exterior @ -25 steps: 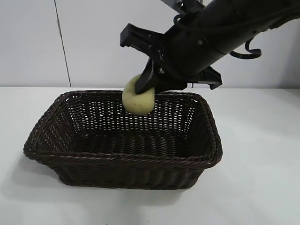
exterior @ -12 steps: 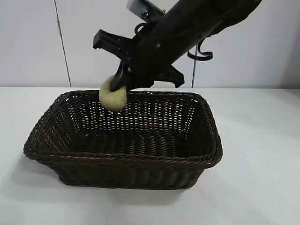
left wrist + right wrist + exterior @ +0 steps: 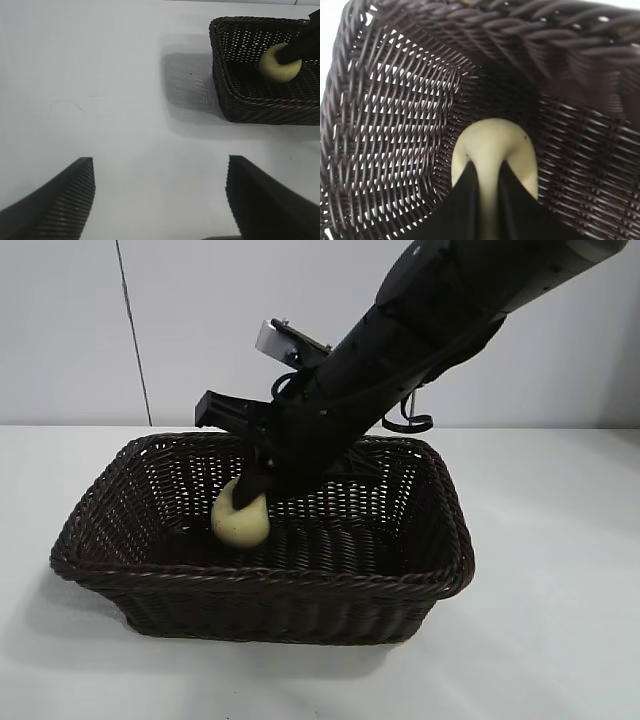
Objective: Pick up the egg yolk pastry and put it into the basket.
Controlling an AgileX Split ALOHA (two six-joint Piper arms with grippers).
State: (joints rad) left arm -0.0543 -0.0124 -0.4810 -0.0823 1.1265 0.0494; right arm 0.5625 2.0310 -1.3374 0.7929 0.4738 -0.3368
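Release step: right gripper (image 3: 250, 502) inside basket (image 3: 260, 580), fingers narrow on egg yolk pastry (image 3: 240, 520) at their tips. Next, I judge: part fingers wider, withdraw upward.

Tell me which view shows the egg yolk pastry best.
The right wrist view: the egg yolk pastry fills the middle, with the right gripper around it inside the basket. The exterior view shows it partly behind the arm. The left wrist view shows it far off.
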